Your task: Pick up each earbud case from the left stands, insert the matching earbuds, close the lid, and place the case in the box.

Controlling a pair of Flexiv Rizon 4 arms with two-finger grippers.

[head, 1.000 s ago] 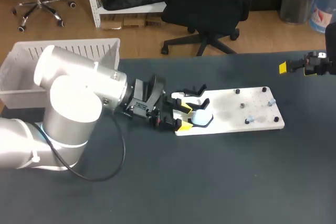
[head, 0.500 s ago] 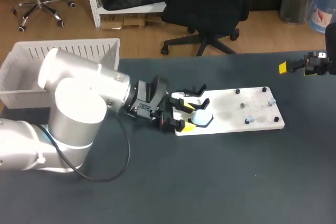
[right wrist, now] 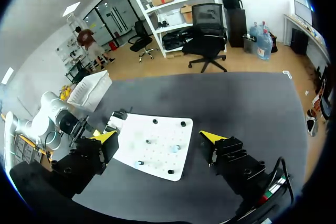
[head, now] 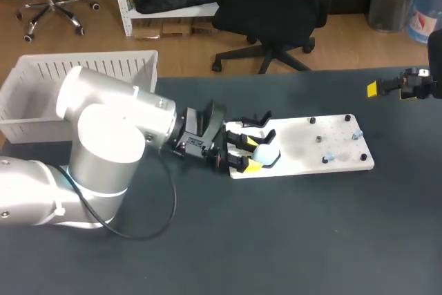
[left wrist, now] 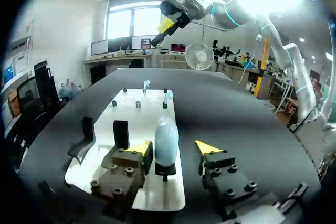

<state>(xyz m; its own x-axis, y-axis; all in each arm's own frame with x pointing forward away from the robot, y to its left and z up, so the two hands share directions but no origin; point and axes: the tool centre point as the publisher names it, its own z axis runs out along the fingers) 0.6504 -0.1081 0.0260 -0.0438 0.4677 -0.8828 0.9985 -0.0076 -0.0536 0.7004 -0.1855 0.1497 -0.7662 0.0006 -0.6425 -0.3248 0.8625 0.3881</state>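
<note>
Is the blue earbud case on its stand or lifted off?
On its stand: the earbud case stands upright in the black holder, between the open fingers of the left gripper.

Dark matte tabletop (head: pixel 290 240): a flat white board (head: pixel 342 144) studded with small black pegs (head: pixel 311 121) lies right of centre, long side running left to right, and a white slatted box (head: pixel 31 94) sits at the far left edge.
</note>
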